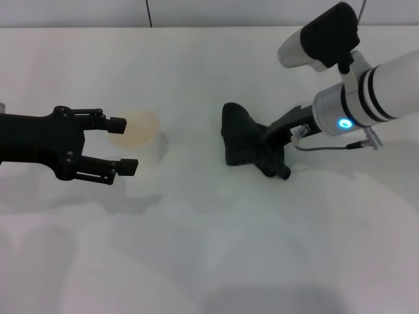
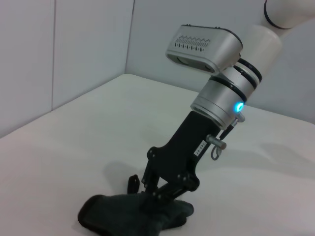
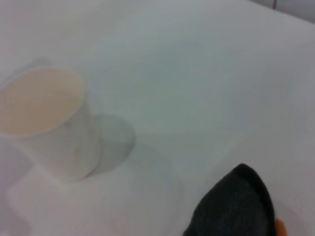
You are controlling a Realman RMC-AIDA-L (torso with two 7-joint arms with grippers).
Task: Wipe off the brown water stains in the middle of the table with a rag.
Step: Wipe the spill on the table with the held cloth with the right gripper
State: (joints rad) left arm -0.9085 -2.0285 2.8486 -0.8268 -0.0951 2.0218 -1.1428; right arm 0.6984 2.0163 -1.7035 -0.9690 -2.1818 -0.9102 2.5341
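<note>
The dark rag [image 1: 243, 139] lies bunched on the white table [image 1: 196, 248] right of the middle. My right gripper [image 1: 273, 149] comes down onto it from the right and is shut on its right part. The left wrist view shows those fingers [image 2: 160, 192] pinching into the rag [image 2: 129, 220]. The rag's edge also shows in the right wrist view [image 3: 231, 209], with a tiny orange spot [image 3: 280, 227] beside it. No brown stain shows in the head view. My left gripper [image 1: 126, 144] is open at the left, with its fingertips beside a white paper cup [image 1: 135, 129].
The paper cup [image 3: 45, 118] stands upright left of the middle, with a pale brownish inside. A grey wall [image 1: 196, 12] runs along the table's far edge.
</note>
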